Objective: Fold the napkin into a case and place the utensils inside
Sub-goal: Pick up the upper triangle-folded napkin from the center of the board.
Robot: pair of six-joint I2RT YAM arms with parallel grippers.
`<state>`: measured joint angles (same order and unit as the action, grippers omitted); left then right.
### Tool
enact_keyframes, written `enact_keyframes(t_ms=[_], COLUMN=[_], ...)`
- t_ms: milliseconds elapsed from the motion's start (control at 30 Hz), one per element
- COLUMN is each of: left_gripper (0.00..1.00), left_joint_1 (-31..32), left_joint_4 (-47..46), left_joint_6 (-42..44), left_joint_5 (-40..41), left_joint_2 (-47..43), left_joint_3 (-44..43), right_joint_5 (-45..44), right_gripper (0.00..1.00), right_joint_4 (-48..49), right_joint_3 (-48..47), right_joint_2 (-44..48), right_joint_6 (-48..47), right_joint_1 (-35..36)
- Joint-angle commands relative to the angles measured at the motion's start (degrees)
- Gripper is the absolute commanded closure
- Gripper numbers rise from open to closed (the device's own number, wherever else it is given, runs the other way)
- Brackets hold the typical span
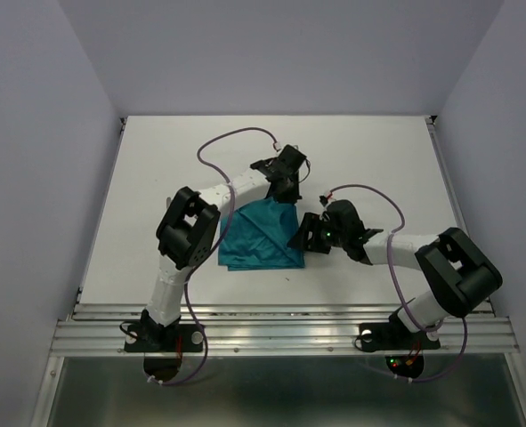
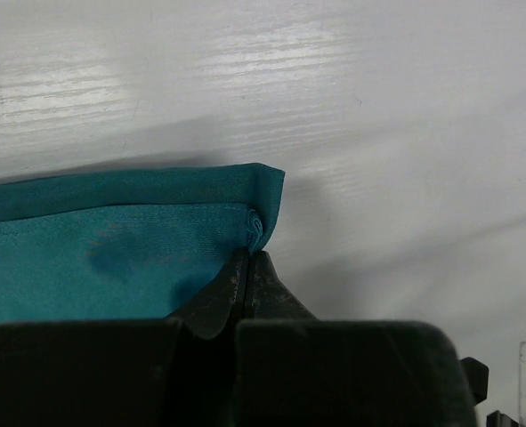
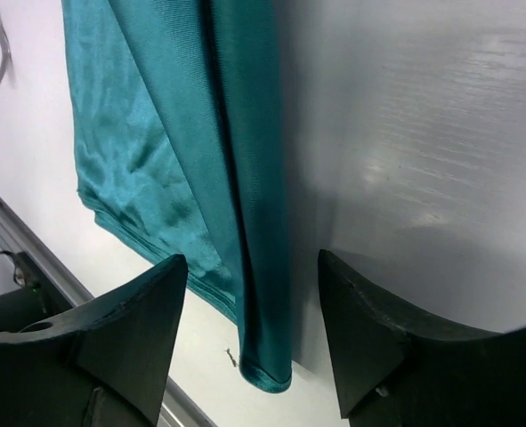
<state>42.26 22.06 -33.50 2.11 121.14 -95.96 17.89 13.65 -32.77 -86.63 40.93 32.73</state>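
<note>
Left gripper (image 2: 247,263) pinching corner of sheeny teal cloth napkin (image 2: 111,240); right gripper (image 3: 252,265) gaping wide astride folded edge, gripping nothing. Risk: slick layers sliding, fold collapsing if pinch loosening.

Table (image 1: 378,160): white, faintly grained. Napkin (image 1: 258,233): teal, folded, flat on it; one corner at the left gripper's (image 2: 247,265) closed fingertips, folded edge between the right gripper's (image 3: 252,262) parted fingers.

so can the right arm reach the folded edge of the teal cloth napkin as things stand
Probably yes: the right end effector hangs open over the folded edge of the soft teal cloth napkin, a finger each side, nothing gripped yet.
</note>
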Motion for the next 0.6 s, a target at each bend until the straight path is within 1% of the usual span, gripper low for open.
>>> enact_keyframes(t_ms=[0, 67, 100, 167, 200, 267, 300, 367, 400, 467, 500, 567], left_gripper=[1.0, 1.0, 1.0, 1.0, 1.0, 1.0, 1.0, 1.0, 1.0, 1.0, 1.0, 1.0], left_joint_1=[-0.9, -1.1, -1.2, -1.6, -1.6, -1.7, -1.7, -1.7, -1.7, -1.7, -1.8, -1.9], left_joint_4=[-1.7, -2.0, -2.3, -2.4, -2.4, -2.5, -2.6, -2.6, -2.6, -2.7, -2.7, -2.8], left_joint_6=[-0.3, -0.3, -0.3, -0.2, -0.1, -0.1, -0.1, -0.2, -0.2, -0.2, -0.3, -0.2], left_joint_5=[-0.4, -0.6, -0.7, -0.8, -0.8, -0.9, -1.0, -1.1, -1.1, -1.1, -1.1, -1.2], left_joint_2=[-6.9, -7.5, -7.7, -8.0, -8.0, -8.0, -7.9, -7.9, -8.1, -8.2, -8.2, -8.1], left_joint_3=[1.1, 1.7, 2.0, 2.4, 2.4, 2.5, 2.7, 2.8, 2.8, 2.9, 2.6, 2.4], right_joint_5=[0.1, -0.1, -0.3, -0.7, -0.8, -2.0, -2.6, -4.9, -6.0, -8.9, -12.3, -16.8], right_gripper=[0.36, 0.41, 0.45, 0.51, 0.58, 0.67, 0.77, 0.84, 0.89, 0.93, 0.97, 0.99], right_joint_4=[4.4, 5.1, 5.3, 5.6, 5.7, 5.4, 4.8, 2.7, 1.7, -1.0, -4.1, -8.2], right_joint_3=[3.2, 3.9, 4.0, 4.1, 4.1, 4.0, 3.9, 3.5, 2.9, 2.0, 0.7, -1.1], right_joint_2=[-1.7, -2.2, -2.3, -2.4, -2.3, -2.1, -1.5, -0.7, 0.5, 2.1, 3.8, 5.3], right_joint_6=[1.8, 2.6, 2.8, 3.5, 3.5, 4.0, 4.2, 4.3, 4.4, 4.0, 3.5, 2.8], right_joint_1=[0.6, 0.6, 0.6, 0.6, 0.6, 0.6, 0.6, 0.6, 0.6, 0.6, 0.6, 0.6])
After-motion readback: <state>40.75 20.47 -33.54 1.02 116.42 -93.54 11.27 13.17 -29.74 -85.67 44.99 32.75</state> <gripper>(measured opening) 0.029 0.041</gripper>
